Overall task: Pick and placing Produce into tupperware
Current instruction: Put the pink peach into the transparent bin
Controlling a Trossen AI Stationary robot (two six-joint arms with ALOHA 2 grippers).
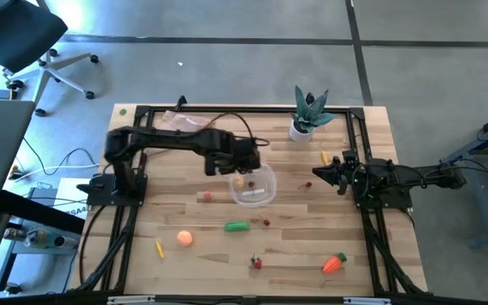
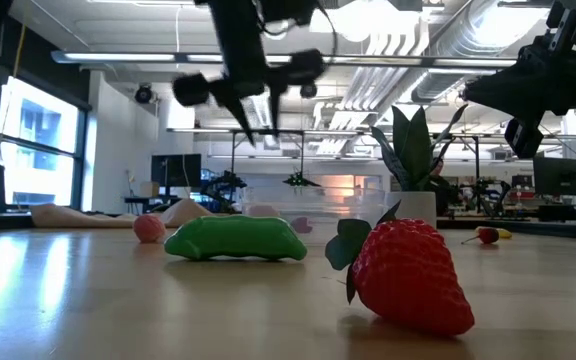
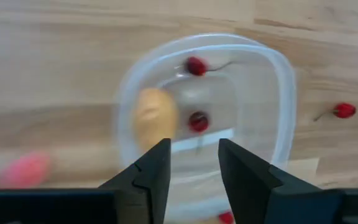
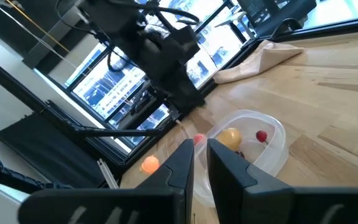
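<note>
The tupperware (image 1: 253,186), a clear rounded-square container, sits near the middle of the wooden table (image 1: 185,263) and serves as the landmark here. Inside it lie a yellow-tan piece (image 3: 155,115) and two small red cherries (image 3: 198,121), as the left wrist view shows. The left gripper (image 1: 242,163) hangs directly above the tupperware, its fingers (image 3: 150,177) parted with nothing visible between them, so the jaws stand open and empty. The right gripper (image 1: 327,174) waits off to the tupperware's right, its jaws drawn close together and holding nothing that can be seen. Outward from the tupperware lie the green pepper (image 1: 237,226) just in front of it, a red cherry (image 1: 266,222) beside that, a pink piece (image 1: 207,196) to its left, the orange ball (image 1: 185,239) farther front-left, a yellow piece (image 1: 159,248) beyond that, the strawberry (image 1: 257,262) toward the front edge, and the carrot (image 1: 335,263) at the front-right. A spiky plant in a white pot (image 1: 305,117) stands behind and to the right. The main risks, as I judge them: the light container could be nudged or tipped if the gripper drops while leaving, spilling its contents; and round pieces such as the ball may roll away under a poor pinch. No brand, label or writing is legible anywhere except partial lettering on the white box at the left.
</note>
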